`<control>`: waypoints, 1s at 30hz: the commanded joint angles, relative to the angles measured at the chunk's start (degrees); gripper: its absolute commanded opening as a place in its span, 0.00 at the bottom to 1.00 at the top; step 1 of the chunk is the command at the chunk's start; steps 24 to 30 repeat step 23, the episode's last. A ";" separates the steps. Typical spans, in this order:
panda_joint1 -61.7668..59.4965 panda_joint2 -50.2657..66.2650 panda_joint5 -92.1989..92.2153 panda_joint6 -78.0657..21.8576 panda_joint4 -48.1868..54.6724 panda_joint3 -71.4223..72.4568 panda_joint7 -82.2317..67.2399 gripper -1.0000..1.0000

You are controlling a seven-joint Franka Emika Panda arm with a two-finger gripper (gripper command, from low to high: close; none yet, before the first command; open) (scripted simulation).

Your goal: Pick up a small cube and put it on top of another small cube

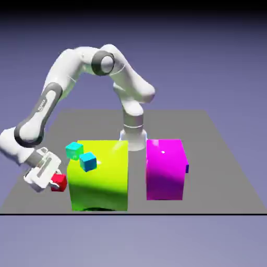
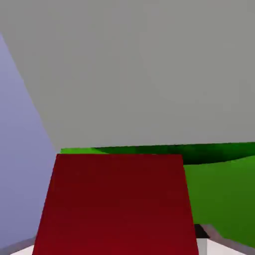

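- Exterior view: fixed, raised, looking across the whole grey counter (image 1: 219,156) from some way off.
- Hand view: rides the hand (image 1: 52,180), pressed close to the red cube (image 2: 117,204).
- Shared: red cube (image 1: 59,182), yellow-green block (image 1: 99,174), counter.

Red small cube (image 1: 59,182), yellow-green block (image 1: 99,174), magenta block (image 1: 165,169), grey table (image 1: 219,156).

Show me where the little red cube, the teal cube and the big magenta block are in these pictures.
red cube (image 1: 59,182), exterior view, on its front face beside the hand.
teal cube (image 1: 74,150), exterior view, on its top face.
magenta block (image 1: 165,174), exterior view, middle of its front face.
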 commanded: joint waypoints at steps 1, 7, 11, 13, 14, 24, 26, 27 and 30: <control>1.85 -1.79 0.15 -1.53 -0.36 -2.08 0.76 0.00; 12.91 -12.49 1.78 -10.49 -2.52 -14.54 5.22 0.00; 20.44 -19.75 3.35 -16.38 -4.07 -22.84 8.98 0.00; 22.45 -21.63 5.56 -17.15 -4.79 -24.43 12.86 0.00; 22.45 -21.63 5.60 -17.13 -4.79 -24.42 12.92 0.00; 24.62 -22.30 6.61 -10.41 -11.78 -23.21 11.41 1.00; 24.62 -22.30 6.61 -10.41 -11.78 -23.21 11.41 1.00; 24.62 -22.30 6.61 -10.41 -11.78 -23.21 11.41 1.00; 24.62 -22.30 6.61 -10.41 -11.78 -23.21 11.41 1.00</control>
